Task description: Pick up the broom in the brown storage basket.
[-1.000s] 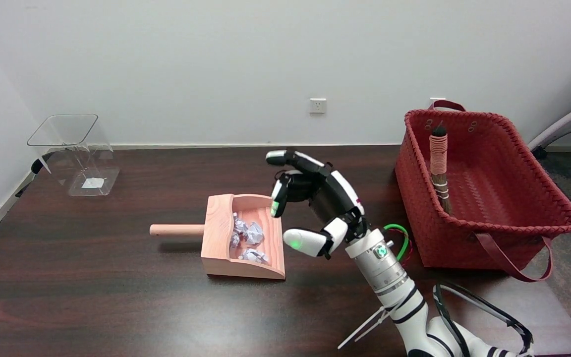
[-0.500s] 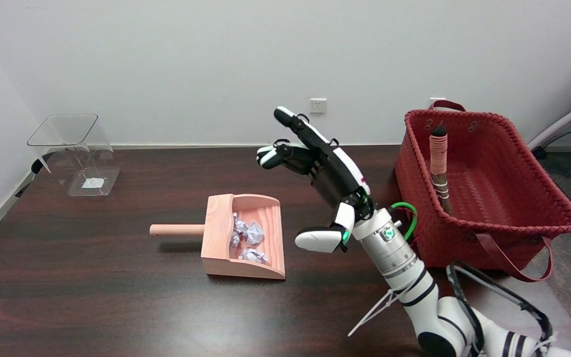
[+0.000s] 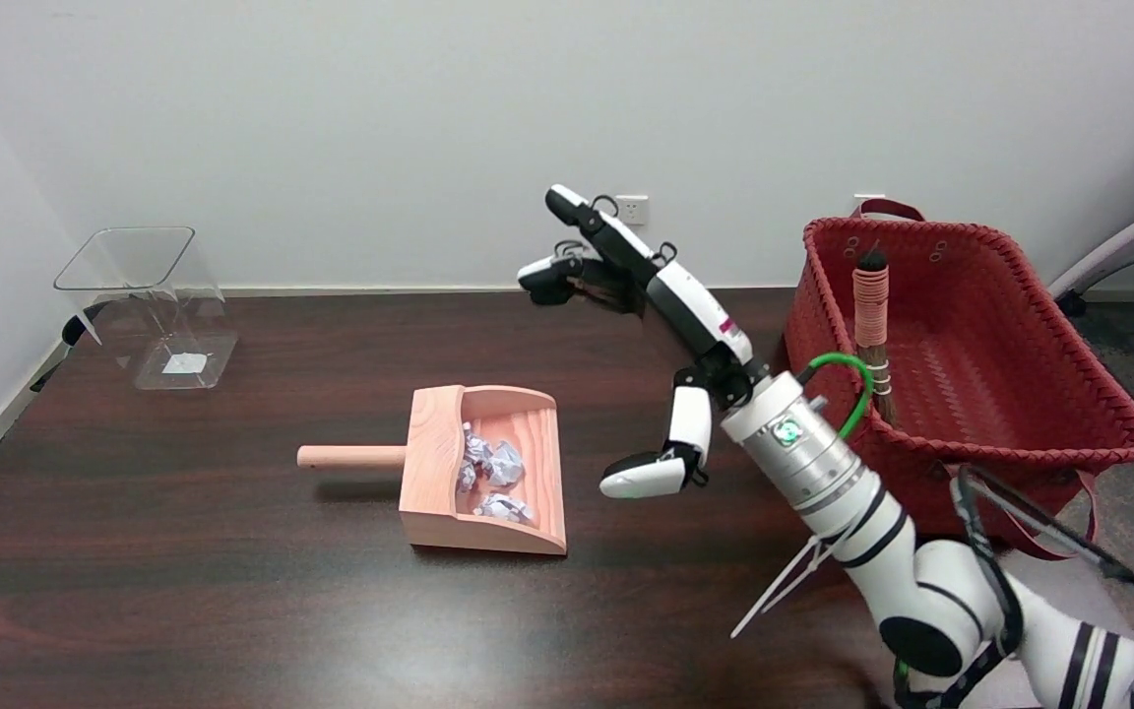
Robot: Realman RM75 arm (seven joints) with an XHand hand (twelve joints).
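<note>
Broom [image 3: 873,330]: small hand broom, standing nearly upright in the basket [image 3: 1020,433], leaning against the inside of its left wall. Handle wrapped in pale pink-orange cord, dark cap on top; below the wrap, dark brown bristles bound with light bands. Lower bristles hidden behind the basket wall.

Basket: woven, reddish brown, rectangular, strap handles at front and back; sits at the right end of the dark wooden worktop [image 3: 183,551].

Right hand [image 3: 661,335]: raised in the air just left of the basket, not touching broom or basket. Fingers spread and stretched up-left, thumb hanging down; holds nothing.

Further left: wooden dustpan [image 3: 481,471] with crumpled paper balls [image 3: 490,478] inside. Far left corner: clear plastic bin [image 3: 149,305].
</note>
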